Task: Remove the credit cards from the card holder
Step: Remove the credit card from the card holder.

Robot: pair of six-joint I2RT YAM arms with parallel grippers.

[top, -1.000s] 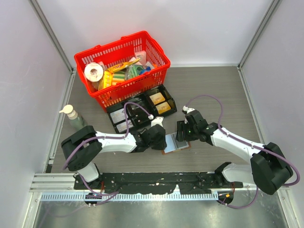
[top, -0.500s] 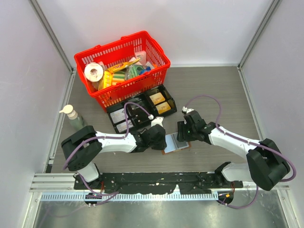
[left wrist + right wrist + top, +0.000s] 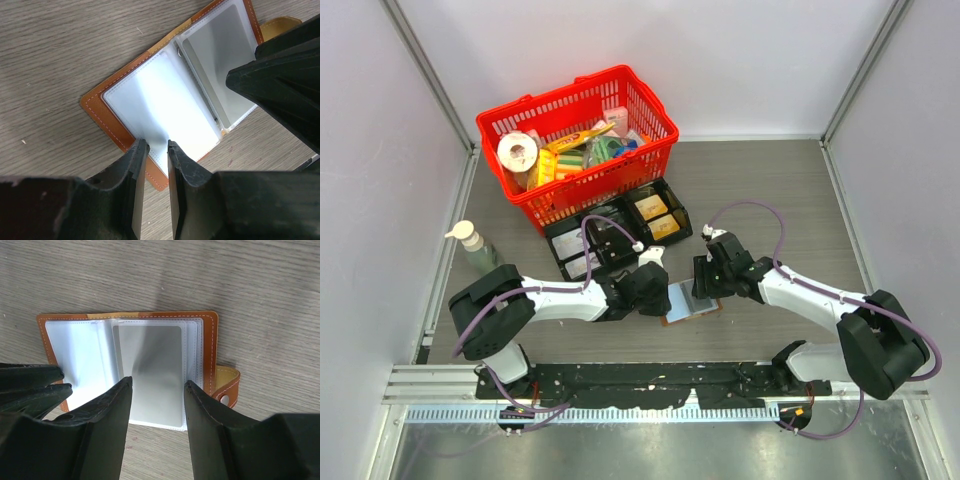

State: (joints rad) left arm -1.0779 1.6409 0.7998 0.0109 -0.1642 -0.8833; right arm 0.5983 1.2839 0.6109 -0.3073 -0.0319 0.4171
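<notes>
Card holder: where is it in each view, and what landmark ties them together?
Top external: card holder low centre, between left tool and right tool.
Left wrist: card holder open, mid-frame, above the left tool.
Right wrist: card holder open, mid-frame, behind the right tool.
Landmark: left tool at its brown edge, in all three.

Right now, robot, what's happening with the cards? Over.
Left gripper pinching card holder edge. Right gripper jaws open astride sleeved grey card. Nothing blocking.
</notes>
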